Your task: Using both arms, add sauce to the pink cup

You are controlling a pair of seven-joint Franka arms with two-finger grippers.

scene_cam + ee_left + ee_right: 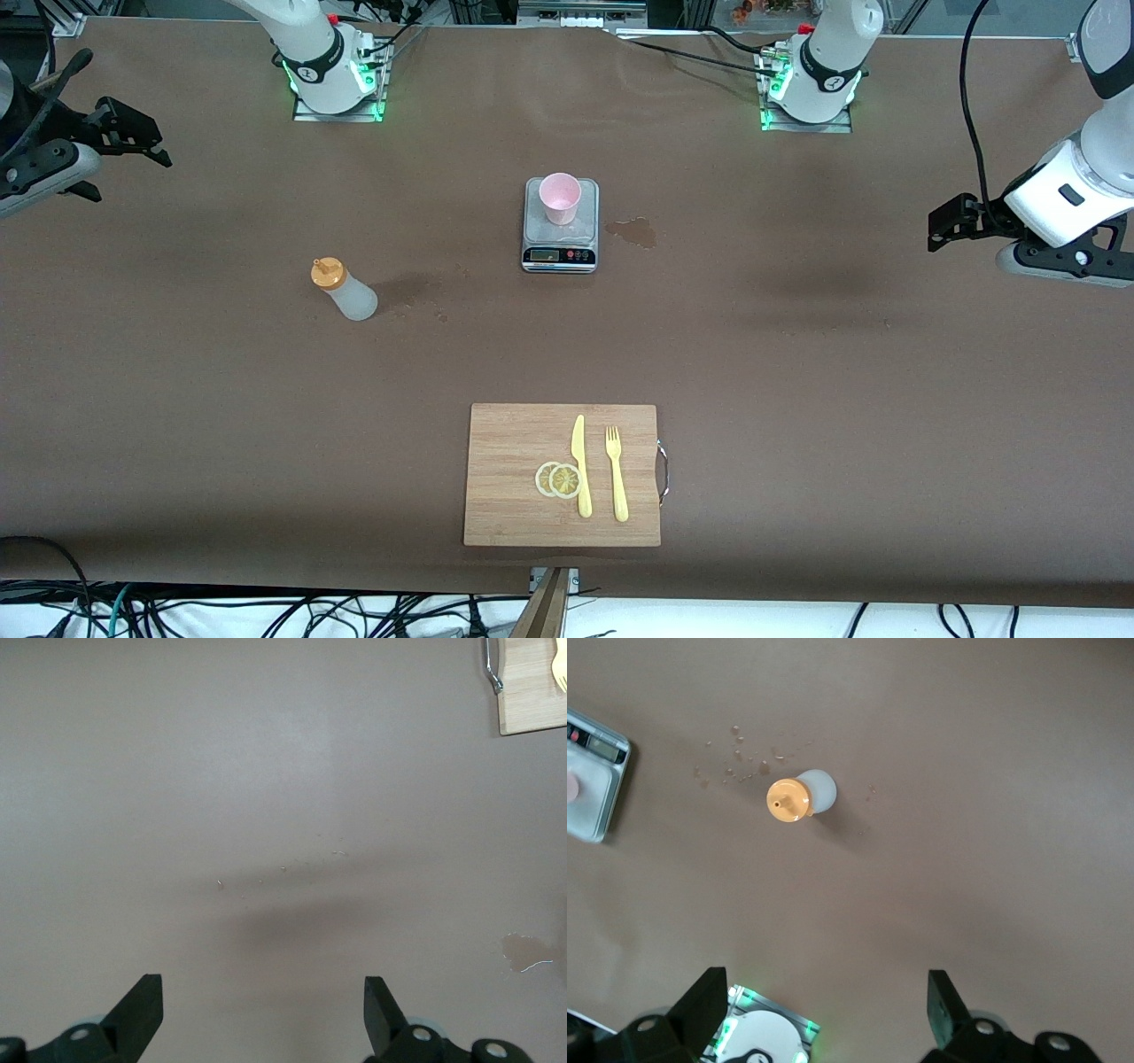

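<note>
The pink cup is stood upright on a small scale, its contents not discernible. The squeeze bottle is seen upright below the right gripper, jaws apart. The left gripper is held over bare table, jaws apart, well away from both.

Likely a robotics lab: bolted arm bases with green lights on a brown-covered table, aluminium framing, loose cables along the edge.

No legible text, not even on the scale display.
</note>
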